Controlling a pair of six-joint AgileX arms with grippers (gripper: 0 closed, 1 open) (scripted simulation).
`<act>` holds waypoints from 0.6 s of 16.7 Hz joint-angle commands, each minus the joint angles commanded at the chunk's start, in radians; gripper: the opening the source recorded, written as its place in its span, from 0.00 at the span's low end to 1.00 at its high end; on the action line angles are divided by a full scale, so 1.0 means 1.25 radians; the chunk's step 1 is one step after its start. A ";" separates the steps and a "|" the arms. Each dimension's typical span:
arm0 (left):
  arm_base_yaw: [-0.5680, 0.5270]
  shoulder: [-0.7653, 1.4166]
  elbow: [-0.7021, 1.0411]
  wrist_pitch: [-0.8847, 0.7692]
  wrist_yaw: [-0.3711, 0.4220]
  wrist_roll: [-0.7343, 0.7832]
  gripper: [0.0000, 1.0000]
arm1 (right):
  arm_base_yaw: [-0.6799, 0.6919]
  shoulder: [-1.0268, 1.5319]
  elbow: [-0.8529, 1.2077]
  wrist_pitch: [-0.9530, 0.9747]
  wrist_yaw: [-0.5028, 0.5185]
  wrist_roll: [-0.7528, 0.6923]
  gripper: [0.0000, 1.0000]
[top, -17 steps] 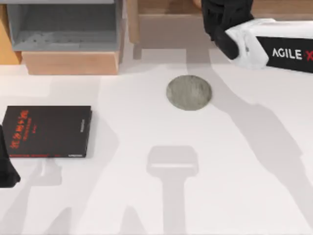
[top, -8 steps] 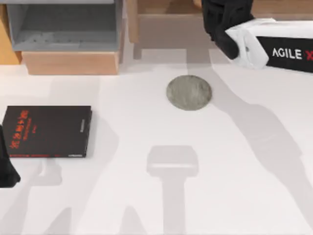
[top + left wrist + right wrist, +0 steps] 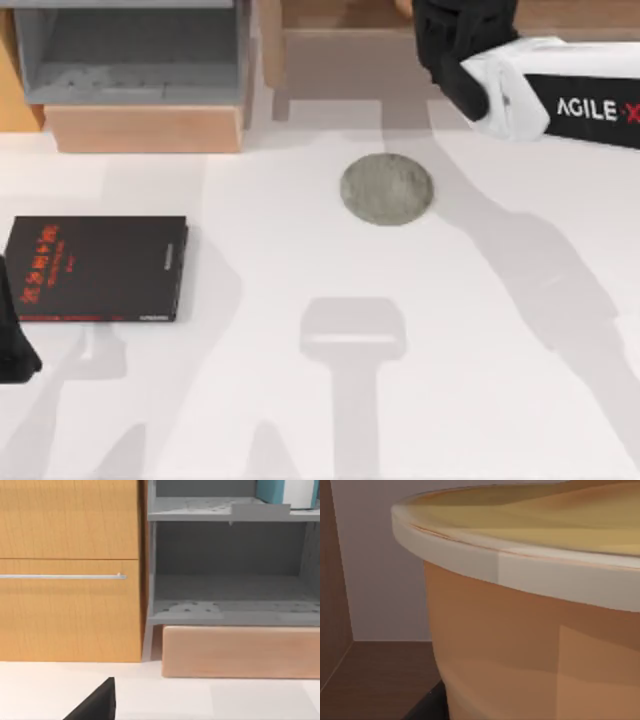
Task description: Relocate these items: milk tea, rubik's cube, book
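The milk tea [image 3: 530, 645], an orange-tan cup with a white-rimmed yellowish top, stands very close in the right wrist view, inside a brown wooden compartment. My right gripper [image 3: 452, 40] reaches into the wooden cabinet [image 3: 340, 60] at the table's back. The cup hides how the gripper stands around it. A corner of the teal-blue book [image 3: 272, 490] with white page edges rests on the upper grey shelf in the left wrist view. The rubik's cube is out of view. My left gripper [image 3: 12, 345] is parked at the table's left edge.
A black book with red lettering [image 3: 97, 268] lies flat at the table's left. A round grey coaster [image 3: 387, 188] sits near the back middle. A grey shelf unit [image 3: 130, 90] on a wooden base stands at the back left, beside an orange drawer front [image 3: 70, 580].
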State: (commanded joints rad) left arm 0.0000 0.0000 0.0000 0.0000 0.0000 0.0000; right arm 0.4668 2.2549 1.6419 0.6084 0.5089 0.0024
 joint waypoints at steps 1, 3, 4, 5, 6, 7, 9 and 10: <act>0.000 0.000 0.000 0.000 0.000 0.000 1.00 | 0.000 0.000 0.000 0.000 0.000 0.000 0.00; 0.000 0.000 0.000 0.000 0.000 0.000 1.00 | 0.004 -0.004 -0.002 0.001 0.001 0.001 0.00; 0.000 0.000 0.000 0.000 0.000 0.000 1.00 | 0.009 -0.014 -0.013 0.007 0.006 0.001 0.00; 0.000 0.000 0.000 0.000 0.000 0.000 1.00 | 0.016 -0.032 -0.031 0.015 0.012 0.001 0.00; 0.000 0.000 0.000 0.000 0.000 0.000 1.00 | 0.023 -0.055 -0.058 0.023 0.019 0.002 0.00; 0.000 0.000 0.000 0.000 0.000 0.000 1.00 | 0.030 -0.077 -0.093 0.032 0.025 0.002 0.00; 0.000 0.000 0.000 0.000 0.000 0.000 1.00 | 0.043 -0.121 -0.180 0.046 0.037 0.003 0.00; 0.000 0.000 0.000 0.000 0.000 0.000 1.00 | 0.049 -0.145 -0.219 0.053 0.043 0.003 0.00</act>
State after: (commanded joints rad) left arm 0.0000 0.0000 0.0000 0.0000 0.0000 0.0000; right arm 0.5279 2.0736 1.3678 0.6750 0.5628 0.0065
